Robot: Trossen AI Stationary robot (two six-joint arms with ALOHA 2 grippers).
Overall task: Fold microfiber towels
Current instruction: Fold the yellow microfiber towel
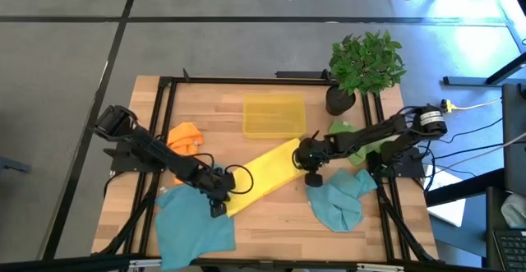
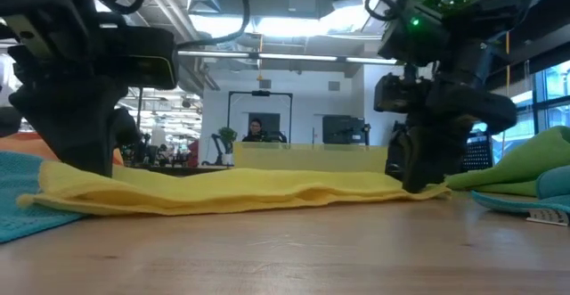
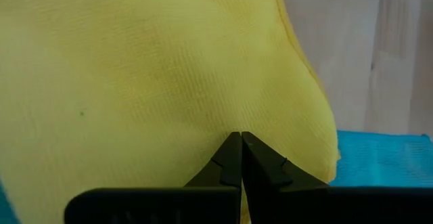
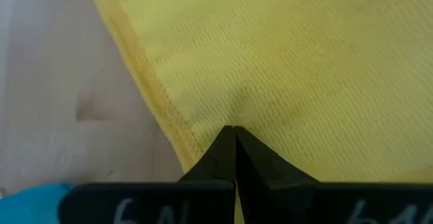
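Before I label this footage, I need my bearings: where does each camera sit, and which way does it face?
High: above the table, looking straight down; both arms and every towel show.
Low: at tabletop height, looking level across the yellow towel into the room; both arms drop in.
Left wrist: on the left arm, left gripper shut on the yellow towel.
Right wrist: on the right arm, right gripper shut on its other end.
All four share the yellow towel.
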